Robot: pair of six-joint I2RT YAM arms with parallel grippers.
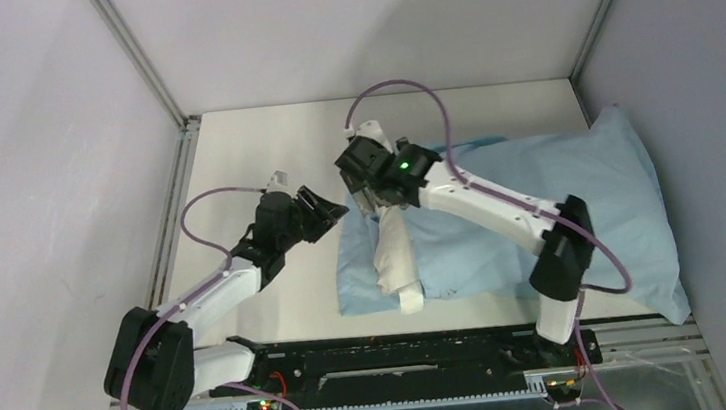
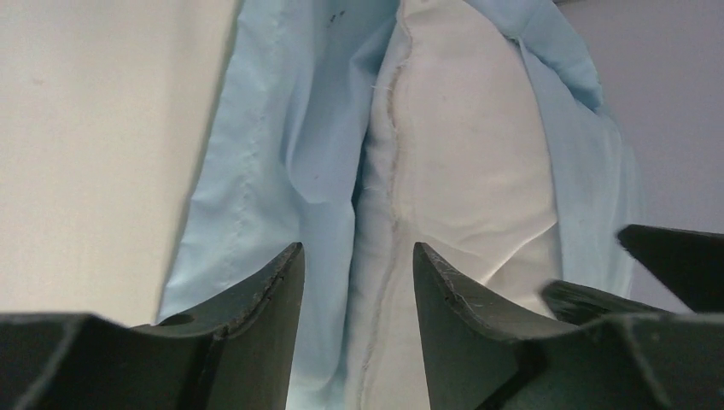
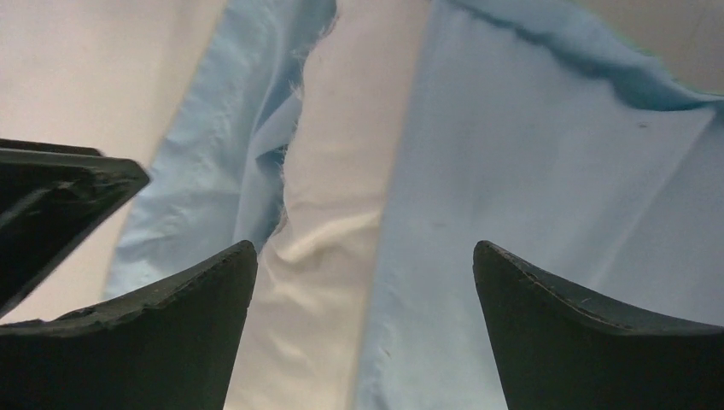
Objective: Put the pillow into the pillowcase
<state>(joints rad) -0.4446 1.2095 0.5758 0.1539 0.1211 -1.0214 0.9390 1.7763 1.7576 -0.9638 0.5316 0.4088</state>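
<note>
From above, the pillowcase [image 1: 538, 183] lies across the right half of the table [image 1: 262, 139], plump, with its far right end against the side wall. Only a white strip of the pillow [image 1: 397, 262] shows, poking out at the pillowcase's left end; the rest is covered by blue cloth. My left pincer [image 1: 327, 211] sits just beside that left edge. My right pincer [image 1: 371, 202] hangs over the same end, close to the left one.

From my left wrist, my left pincer [image 2: 359, 249] is partly open with nothing between its fingers [image 2: 269, 316]. Past them runs the pillow [image 2: 465, 171], its seam pointing away from me, with folds of the pillowcase [image 2: 273, 154] on either side and bare table [image 2: 102, 128] at the left.

From my right wrist, my right pincer [image 3: 363, 248] is spread wide and holds nothing. Beyond its fingers [image 3: 563, 325] a band of pillow [image 3: 341, 171] shows between two flaps of pillowcase [image 3: 555, 171]. A dark part at the left edge looks like my other pincer, though I cannot tell for sure.
</note>
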